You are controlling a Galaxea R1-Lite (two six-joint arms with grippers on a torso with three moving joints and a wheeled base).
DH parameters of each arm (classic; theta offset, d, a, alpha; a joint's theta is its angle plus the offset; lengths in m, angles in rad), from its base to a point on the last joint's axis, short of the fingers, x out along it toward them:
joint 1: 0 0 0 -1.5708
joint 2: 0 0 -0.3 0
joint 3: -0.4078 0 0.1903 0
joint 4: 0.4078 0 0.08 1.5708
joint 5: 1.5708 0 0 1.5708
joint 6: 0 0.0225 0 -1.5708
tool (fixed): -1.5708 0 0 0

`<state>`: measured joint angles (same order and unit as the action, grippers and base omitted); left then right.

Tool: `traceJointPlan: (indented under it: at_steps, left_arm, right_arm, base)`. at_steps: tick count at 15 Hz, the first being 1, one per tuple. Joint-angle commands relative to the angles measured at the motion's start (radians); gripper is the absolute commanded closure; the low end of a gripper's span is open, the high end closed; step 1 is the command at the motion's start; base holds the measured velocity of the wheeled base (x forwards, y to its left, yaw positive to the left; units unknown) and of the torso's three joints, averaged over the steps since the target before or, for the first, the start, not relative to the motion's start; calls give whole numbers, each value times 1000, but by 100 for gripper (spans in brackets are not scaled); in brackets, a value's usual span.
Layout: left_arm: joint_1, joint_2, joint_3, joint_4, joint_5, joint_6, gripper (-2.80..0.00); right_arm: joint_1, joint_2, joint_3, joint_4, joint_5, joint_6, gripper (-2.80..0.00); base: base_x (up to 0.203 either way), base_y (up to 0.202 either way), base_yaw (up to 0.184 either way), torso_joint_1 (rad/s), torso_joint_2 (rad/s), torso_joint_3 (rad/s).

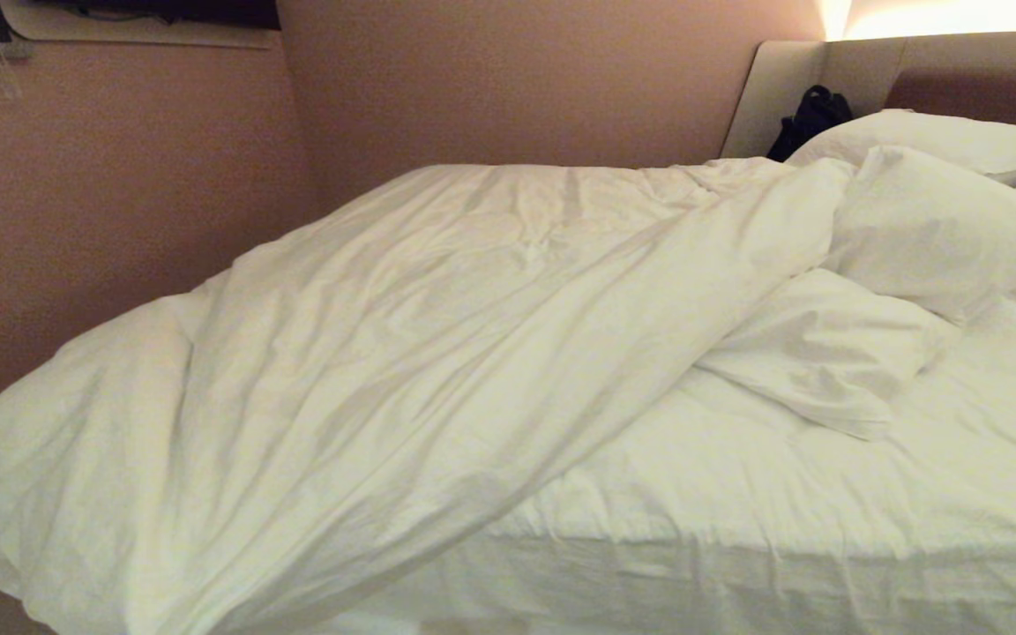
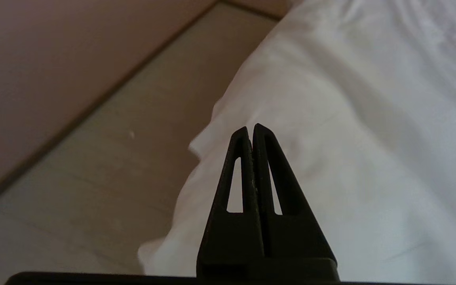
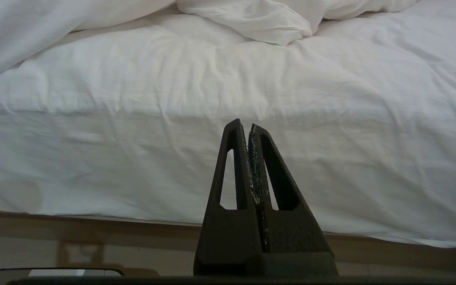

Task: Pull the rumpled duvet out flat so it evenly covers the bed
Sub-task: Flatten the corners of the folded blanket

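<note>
The white duvet (image 1: 402, 353) lies bunched diagonally over the left half of the bed (image 1: 825, 529), hanging off its near left corner, while the sheeted mattress on the right lies bare. Neither arm shows in the head view. In the left wrist view my left gripper (image 2: 251, 130) is shut and empty, hovering over the duvet (image 2: 350, 138) close to its hanging edge by the floor. My right gripper (image 3: 244, 126) is shut and empty, low in front of the mattress side (image 3: 133, 158), with the duvet's fold (image 3: 34, 35) above.
Plump white pillows (image 1: 922, 220) are piled at the headboard (image 1: 958, 70) on the right, with a dark bag (image 1: 812, 119) beside them. A pinkish wall (image 1: 120, 176) runs close along the bed's far left. Beige floor (image 2: 93, 158) shows by the duvet's hanging edge.
</note>
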<state>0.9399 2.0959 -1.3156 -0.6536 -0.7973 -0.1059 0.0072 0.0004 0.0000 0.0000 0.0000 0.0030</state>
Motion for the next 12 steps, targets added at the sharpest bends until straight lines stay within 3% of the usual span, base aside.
traceJointPlan:
  at_steps: [1, 3, 4, 6, 9, 12]
  left_arm:
    - [23, 103, -14, -18, -21, 0, 0]
    - [45, 170, -25, -78, -67, -1, 0]
    - [61, 190, -25, -124, -124, -5, 0]
    - [71, 202, -26, -132, -190, -30, 0]
    - [70, 223, -30, -130, -250, -137, 0]
    - [70, 246, -29, -130, -404, -254, 0]
  right_arm:
    - [0, 0, 0, 0, 0, 0, 0]
    - [0, 0, 0, 0, 0, 0, 0]
    - [0, 0, 0, 0, 0, 0, 0]
    - [0, 0, 0, 0, 0, 0, 0]
    - [0, 0, 0, 0, 0, 0, 0]
    - [0, 0, 0, 0, 0, 0, 0]
  base:
    - [0, 0, 0, 0, 0, 0]
    - [0, 0, 0, 0, 0, 0]
    - [0, 0, 0, 0, 0, 0]
    - [0, 0, 0, 0, 0, 0]
    - [0, 0, 0, 0, 0, 0]
    - [0, 0, 0, 0, 0, 0]
